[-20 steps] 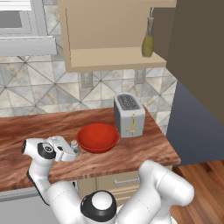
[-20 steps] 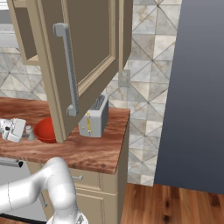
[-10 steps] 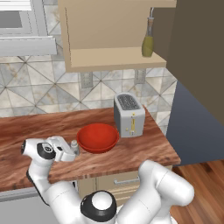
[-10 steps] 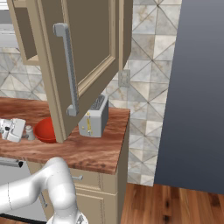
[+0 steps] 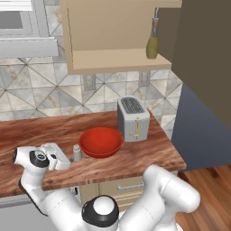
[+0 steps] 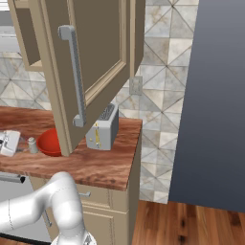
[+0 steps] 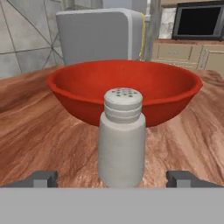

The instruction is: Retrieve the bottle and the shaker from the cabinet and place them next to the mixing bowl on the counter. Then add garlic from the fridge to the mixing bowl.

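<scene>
Counter (image 5: 149,155): shaker (image 7: 121,138) beside bowl (image 7: 124,89)

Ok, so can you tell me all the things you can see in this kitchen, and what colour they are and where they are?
shaker: one, grey, upright on the counter beside the bowl
mixing bowl: one, red, on the counter left of the toaster
toaster: one, silver, on the counter
bottle: one, olive-yellow, on the cabinet shelf
cabinet: one, tan, open, on the wall
counter: one, reddish-brown wood
fridge: one, grey, right of the counter
gripper: one, jaws open just left of the shaker
</scene>
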